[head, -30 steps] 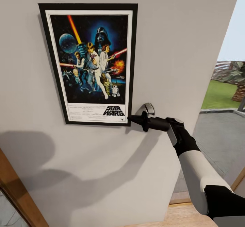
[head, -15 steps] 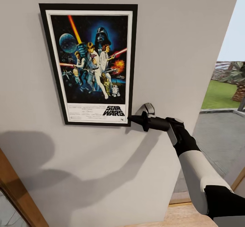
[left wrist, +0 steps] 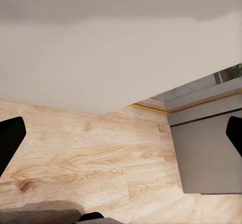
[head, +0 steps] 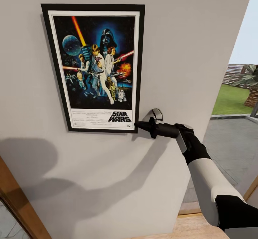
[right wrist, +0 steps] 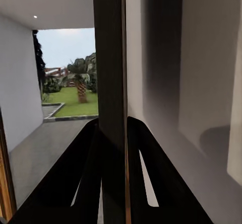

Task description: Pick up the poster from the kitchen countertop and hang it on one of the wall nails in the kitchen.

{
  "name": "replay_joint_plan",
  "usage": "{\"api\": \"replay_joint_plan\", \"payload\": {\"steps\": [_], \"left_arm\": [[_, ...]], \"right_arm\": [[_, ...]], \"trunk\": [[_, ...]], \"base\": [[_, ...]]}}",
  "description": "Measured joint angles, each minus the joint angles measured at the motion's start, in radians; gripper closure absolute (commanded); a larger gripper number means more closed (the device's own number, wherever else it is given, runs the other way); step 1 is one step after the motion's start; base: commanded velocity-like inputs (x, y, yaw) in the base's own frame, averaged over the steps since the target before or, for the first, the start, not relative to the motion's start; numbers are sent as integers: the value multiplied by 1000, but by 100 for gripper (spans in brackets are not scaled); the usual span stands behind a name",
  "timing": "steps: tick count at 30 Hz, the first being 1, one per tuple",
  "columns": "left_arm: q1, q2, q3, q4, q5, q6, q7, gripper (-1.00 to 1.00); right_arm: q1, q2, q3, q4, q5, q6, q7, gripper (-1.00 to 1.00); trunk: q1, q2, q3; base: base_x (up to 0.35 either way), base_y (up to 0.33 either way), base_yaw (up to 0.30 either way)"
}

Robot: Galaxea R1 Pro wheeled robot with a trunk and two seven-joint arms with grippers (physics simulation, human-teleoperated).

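The poster (head: 96, 67) stands upright and flat against the pale wall (head: 179, 35), with its black frame, white border and "STAR WARS" title in full view. My right gripper (head: 138, 125) is at the poster's lower right corner. In the right wrist view its two black fingers (right wrist: 85, 158) close on either side of the poster's dark frame edge (right wrist: 108, 58). My left gripper (left wrist: 121, 138) is open over the wooden floor (left wrist: 101, 153) with nothing between its fingers. The wall nails are hidden and the kitchen countertop is out of view.
A wooden door frame (head: 19, 203) runs along the lower left. To the right of the wall an opening looks onto a grey patio (head: 233, 149) and a lawn (head: 231, 101). A grey panel (left wrist: 206, 156) stands on the floor near my left gripper.
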Motion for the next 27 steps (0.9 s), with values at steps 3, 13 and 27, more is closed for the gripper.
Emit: {"api": "replay_joint_plan", "payload": {"steps": [3,13,27], "left_arm": [[0,0,0,0,0,0,0,-100],[0,-5,3,0,0,-1,0,-100],[0,-5,2,0,0,-1,0,-100]], "right_arm": [[0,0,0,0,0,0,0,100],[0,0,2,1,1,-29,-3,100],[-1,1,2,1,1,-60,-14,100]], "trunk": [[0,0,0],[0,1,0],[0,1,0]], "base": [[0,0,0],[0,0,0],[0,0,0]]}}
